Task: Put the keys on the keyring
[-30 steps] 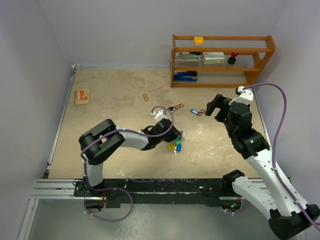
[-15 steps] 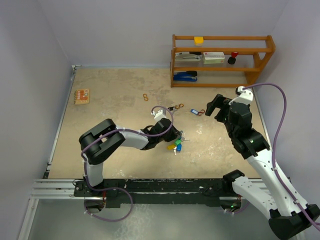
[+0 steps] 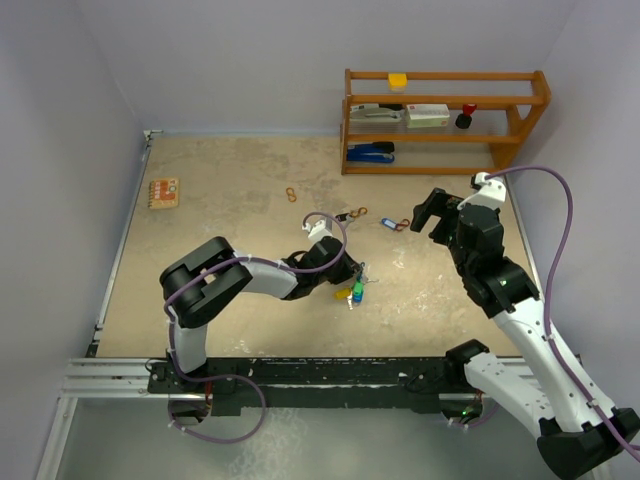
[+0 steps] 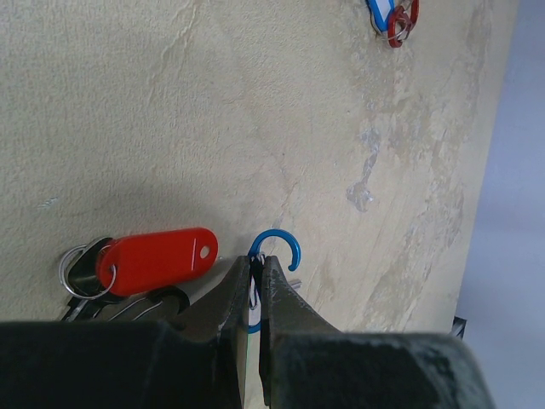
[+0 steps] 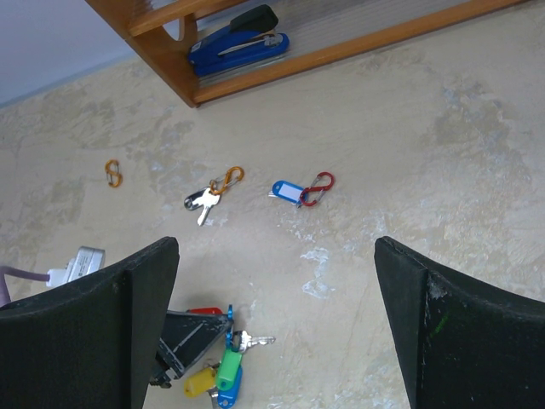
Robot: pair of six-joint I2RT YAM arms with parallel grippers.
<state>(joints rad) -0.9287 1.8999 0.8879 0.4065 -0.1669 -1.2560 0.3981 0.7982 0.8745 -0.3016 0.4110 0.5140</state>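
Observation:
A bunch of keys (image 3: 352, 292) with coloured tags lies mid-table. In the right wrist view it shows a green tag (image 5: 228, 368), a yellow tag (image 5: 198, 383), a blue tag (image 5: 230, 394) and a bare silver key (image 5: 254, 341). My left gripper (image 3: 350, 275) is shut on the blue keyring clip (image 4: 277, 247) at the top of the bunch, and the clip's open hook sticks out past the fingertips. A red tag (image 4: 157, 258) lies just left of the jaws. My right gripper (image 3: 432, 215) hangs open above the table, to the right, holding nothing.
A blue tag on a red carabiner (image 5: 319, 189) and a silver key on an orange carabiner (image 5: 228, 179) lie further back. An orange clip (image 3: 291, 194) sits left of them. A wooden shelf (image 3: 445, 120) with a blue stapler (image 5: 238, 47) stands back right. A small card (image 3: 163, 192) lies far left.
The bunch of tags has shifted slightly under the left gripper, and the yellow tag still lies in plain view beside the green one. The right arm has not moved.

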